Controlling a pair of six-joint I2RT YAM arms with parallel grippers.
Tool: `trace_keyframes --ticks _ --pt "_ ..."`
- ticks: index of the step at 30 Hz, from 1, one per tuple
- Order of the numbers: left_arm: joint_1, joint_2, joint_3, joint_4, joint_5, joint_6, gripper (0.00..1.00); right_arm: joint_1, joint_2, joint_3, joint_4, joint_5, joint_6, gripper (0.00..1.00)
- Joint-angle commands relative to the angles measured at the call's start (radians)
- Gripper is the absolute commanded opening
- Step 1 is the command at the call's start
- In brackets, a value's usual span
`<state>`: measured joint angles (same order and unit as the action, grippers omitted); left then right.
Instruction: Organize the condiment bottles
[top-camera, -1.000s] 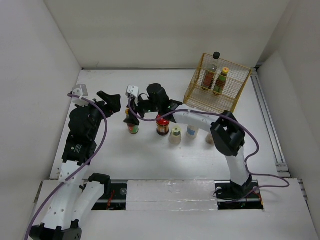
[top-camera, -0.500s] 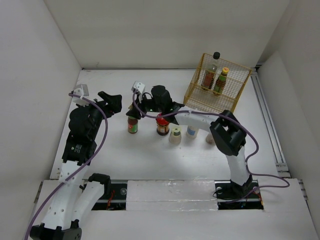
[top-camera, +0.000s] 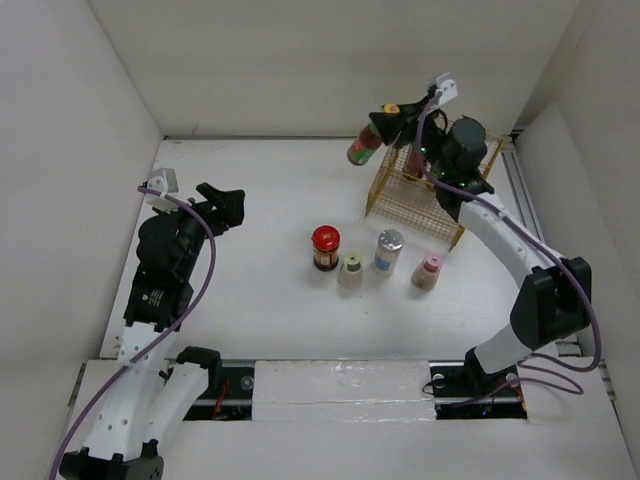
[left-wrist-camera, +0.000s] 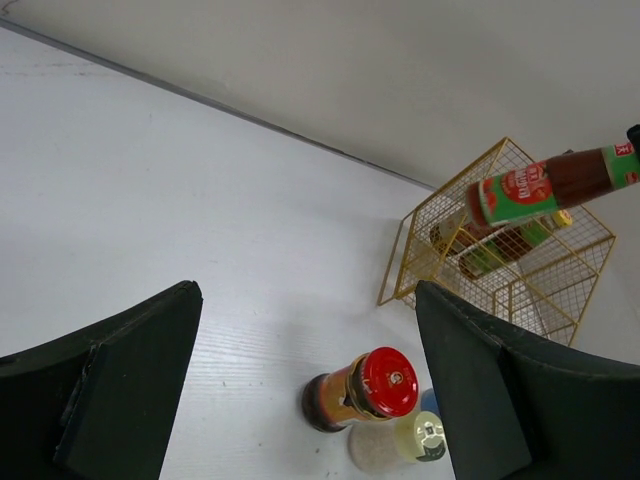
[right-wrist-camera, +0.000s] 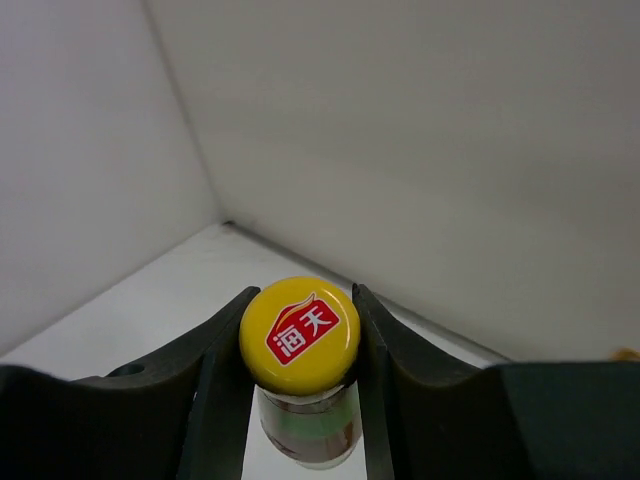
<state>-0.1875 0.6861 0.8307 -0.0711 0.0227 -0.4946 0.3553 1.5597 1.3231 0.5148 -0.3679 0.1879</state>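
The white table (top-camera: 250, 190) fills the top view, with a wall on three sides. Taking its middle as the clock's centre and 12 o'clock as the far wall, the left arm (top-camera: 160, 290) reaches up at about 9 o'clock. The right arm (top-camera: 510, 240) stretches from 5 o'clock up to 1 o'clock.

The yellow wire basket (top-camera: 385, 190) stands at 1 o'clock, near the far right corner. The left wrist view shows a green-label bottle (left-wrist-camera: 505, 243) with a yellow cap inside it. A dark sauce bottle (left-wrist-camera: 448, 233) is just behind that one, its cap mostly hidden by the bottle in the right gripper.

The right gripper (right-wrist-camera: 303, 298) is in the air at 11 o'clock of the basket. It pinches the neck, just under the yellow cap (right-wrist-camera: 300, 333), of a second green-label bottle, the held bottle (top-camera: 365, 148), with one finger pressed to each side of the neck. This bottle is clear of the table and tilted, its base toward 8 o'clock. In the left wrist view it sits above the basket's rim.

The left gripper (top-camera: 225, 207) has its fingers spread wide and nothing between them. It points toward 3 o'clock, well apart from every container.

Four containers stand upright in a loose row at the table's centre:
- The red-lidded jar (top-camera: 325, 247) is at the 9 o'clock end.
- The green-topped shaker (top-camera: 351, 270) is just beside the jar, at its 4 o'clock.
- The silver-topped shaker (top-camera: 388, 251) is next.
- The pink-topped shaker (top-camera: 427, 271) is at the 3 o'clock end, at 6 o'clock of the basket.
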Motion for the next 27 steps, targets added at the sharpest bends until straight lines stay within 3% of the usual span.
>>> trace_keyframes --ticks 1,8,19,27 --pt "0.006 -0.005 0.010 0.051 0.017 0.014 0.83 -0.044 -0.049 -0.010 0.051 0.081 0.027 0.08" --pt "0.016 0.016 0.010 0.051 0.028 0.014 0.83 -0.165 -0.023 0.091 -0.114 0.135 -0.048 0.07" --pt "0.016 0.016 0.010 0.060 0.037 0.014 0.83 -0.205 0.043 0.183 -0.114 0.230 -0.114 0.07" --pt "0.016 0.016 0.010 0.060 0.037 0.014 0.83 -0.173 0.108 0.117 -0.046 0.303 -0.142 0.07"
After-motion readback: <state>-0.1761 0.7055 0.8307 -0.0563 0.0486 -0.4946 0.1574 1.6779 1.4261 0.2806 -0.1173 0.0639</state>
